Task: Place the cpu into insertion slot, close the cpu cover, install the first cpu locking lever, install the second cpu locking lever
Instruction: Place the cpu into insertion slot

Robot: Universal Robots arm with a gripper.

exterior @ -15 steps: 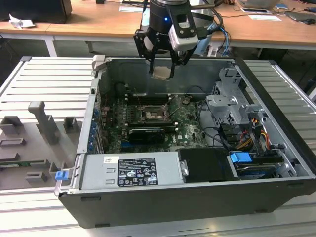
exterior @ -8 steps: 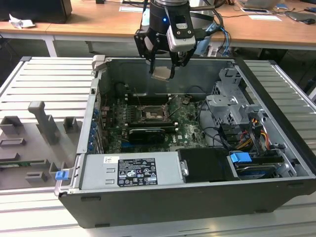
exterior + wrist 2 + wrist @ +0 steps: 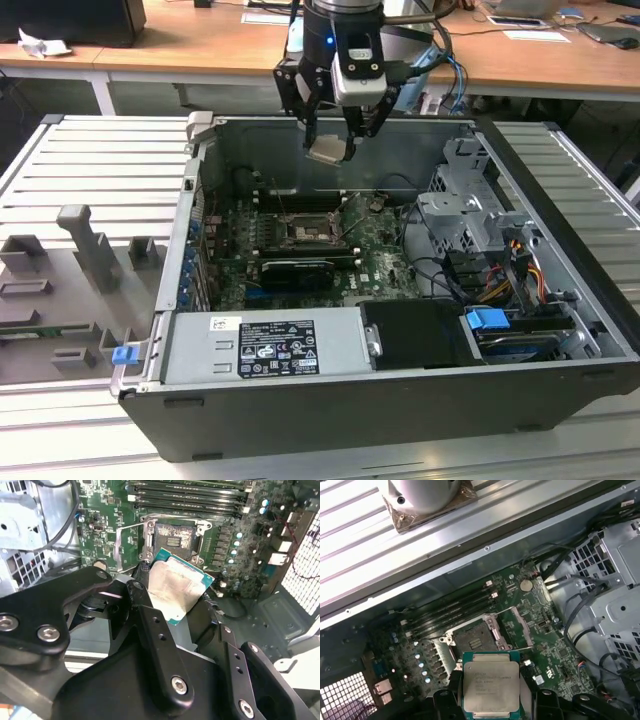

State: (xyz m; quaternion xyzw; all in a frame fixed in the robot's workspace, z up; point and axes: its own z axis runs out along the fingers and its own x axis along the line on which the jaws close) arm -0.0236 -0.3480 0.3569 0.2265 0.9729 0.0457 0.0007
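In the exterior view, an open computer case (image 3: 400, 420) lies on its side on a ribbed metal counter (image 3: 90, 160). Just inside its nearest wall sits a grey power supply (image 3: 265, 345) with a label. Behind that lies the green circuit board (image 3: 380, 250), with a metal drive cage (image 3: 465, 215) to the exterior view's right.

Near the middle of the board is the socket (image 3: 305, 232) (image 3: 174, 537) (image 3: 475, 639) – a dark square inside a grey metal rim, uncovered in both wrist views. The cover (image 3: 127, 545) (image 3: 517, 627) is swung off it and stands at one side of the rim. Long black memory slots (image 3: 300, 205) (image 3: 190, 495) run just beyond.

Above the board, well clear of it, hangs the gripper (image 3: 333, 142), its black fingers (image 3: 142, 600) closed onto opposite edges of the chip (image 3: 328, 152) (image 3: 177, 587) (image 3: 491, 687). The chip's pale metal face shows in both wrist views, and in the exterior view it sits slightly tilted. It is in the air over the case – not in the socket.

Farthest back stand wooden desks (image 3: 200, 45).
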